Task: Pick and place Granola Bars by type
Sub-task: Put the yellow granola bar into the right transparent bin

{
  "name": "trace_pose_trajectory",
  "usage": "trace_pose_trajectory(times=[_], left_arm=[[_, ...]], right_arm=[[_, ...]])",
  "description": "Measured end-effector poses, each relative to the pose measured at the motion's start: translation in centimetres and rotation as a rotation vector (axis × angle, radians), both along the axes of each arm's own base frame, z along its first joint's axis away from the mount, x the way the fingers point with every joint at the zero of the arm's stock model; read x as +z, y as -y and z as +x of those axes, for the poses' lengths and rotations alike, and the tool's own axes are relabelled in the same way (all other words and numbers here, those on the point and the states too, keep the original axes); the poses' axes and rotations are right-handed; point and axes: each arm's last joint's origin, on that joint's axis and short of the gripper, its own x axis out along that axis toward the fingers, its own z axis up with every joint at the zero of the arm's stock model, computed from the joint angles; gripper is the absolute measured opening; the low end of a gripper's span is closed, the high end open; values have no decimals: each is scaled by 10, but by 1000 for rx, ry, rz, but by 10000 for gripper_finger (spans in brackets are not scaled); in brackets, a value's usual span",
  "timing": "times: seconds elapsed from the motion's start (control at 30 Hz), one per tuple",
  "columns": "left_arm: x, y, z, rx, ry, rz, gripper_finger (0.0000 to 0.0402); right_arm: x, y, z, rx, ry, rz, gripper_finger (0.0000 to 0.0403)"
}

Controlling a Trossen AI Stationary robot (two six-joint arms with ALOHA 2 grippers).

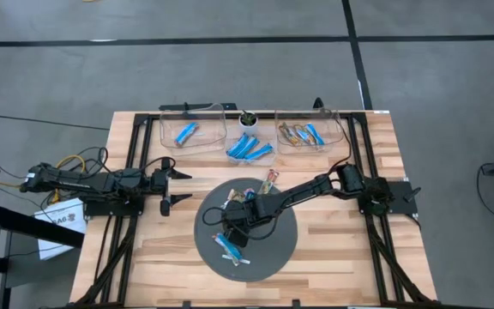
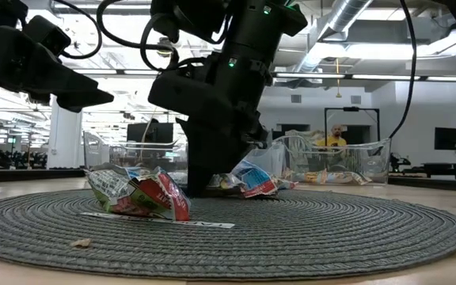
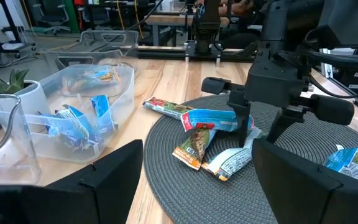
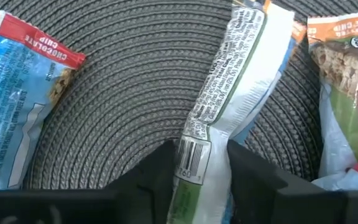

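Right gripper (image 4: 201, 163): fingers close on either side of a white bar (image 4: 229, 93), barcode and fine print up.
Mat (image 1: 277, 249): round, woven grey, near the table's front edge; loose bars lie on it.
Blue bar (image 4: 17, 99): red band reads "CHOCOLATE CHIP".
Bins (image 1: 191, 129): clear plastic, back edge.
Left gripper (image 1: 177, 189): spread wide, empty, beside the mat.

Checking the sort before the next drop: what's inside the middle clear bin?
The middle clear bin holds only bright blue bars, several heaped together. Whether anything lies beneath that heap cannot be seen; the overlapping wrappers cover the bin's floor.
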Motion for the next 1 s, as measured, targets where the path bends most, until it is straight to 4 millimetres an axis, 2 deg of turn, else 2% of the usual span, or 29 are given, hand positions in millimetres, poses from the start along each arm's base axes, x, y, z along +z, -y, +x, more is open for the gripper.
trace_pose_trajectory(times=[0.17, 0.33, 0.63, 1.0], left_arm=[[0, 0, 0, 0, 0, 0, 294], [0, 0, 0, 0, 0, 0, 294], [0, 0, 0, 0, 0, 0, 294], [0, 0, 0, 0, 0, 0, 294]], right_arm=[[0, 0, 0, 5, 0, -3, 89], [0, -5, -1, 27, 2, -7, 68], [0, -7, -1, 37, 3, -2, 66], [0, 5, 2, 4, 10, 8, 65]])
